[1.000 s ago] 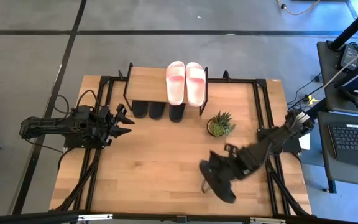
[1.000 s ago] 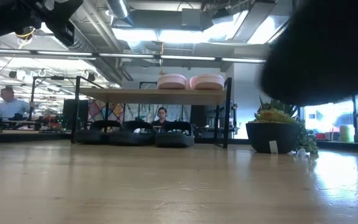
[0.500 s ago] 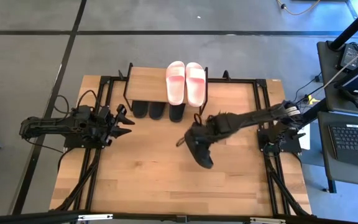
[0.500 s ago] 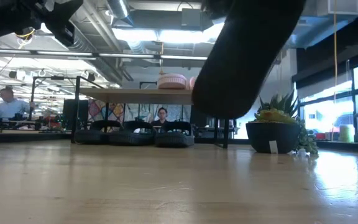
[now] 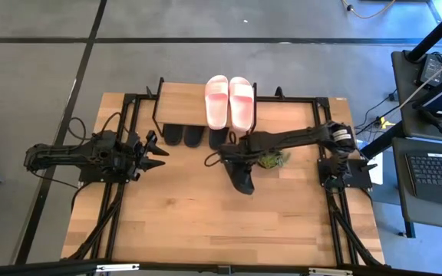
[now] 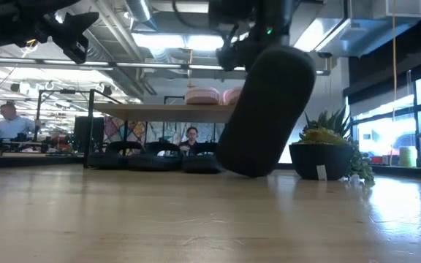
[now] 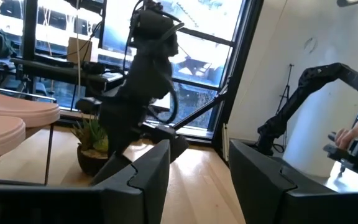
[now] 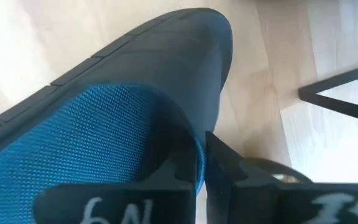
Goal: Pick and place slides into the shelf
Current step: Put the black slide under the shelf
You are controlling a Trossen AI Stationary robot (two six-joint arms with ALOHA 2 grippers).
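Observation:
My right gripper (image 5: 231,159) reaches across the table toward the shelf (image 5: 183,103) and is shut on a black slide (image 5: 242,179), which hangs in front of the shelf in the low view (image 6: 265,109). Its strap is lined in blue (image 8: 92,137). The pink pair (image 5: 229,102) lies on the shelf's wooden top. Three black slides (image 5: 194,136) rest on their soles on the table under the shelf. My left gripper (image 5: 159,153) waits open at the table's left, fingers (image 7: 142,177) pointing at the held slide (image 7: 124,118). My right gripper pinches the slide's strap at its edge (image 8: 199,152) between the two fingers (image 8: 166,180). The fingers come from above and from the right. The slide is lifted clear of the table and hangs tilted below the gripper, its sole (image 6: 269,102) facing the low camera.
A small potted plant (image 5: 273,159) stands right of the shelf, partly under my right arm. A black shelf leg (image 8: 340,87) shows close to the held slide. Bare wood (image 5: 190,215) fills the near half of the table. People sit in the room beyond.
My right gripper has carried the black slide from the near right part of the table toward the far edge and the left, up to the front of the shelf. The slide stayed lifted and swung round, hanging lower in the low view now.

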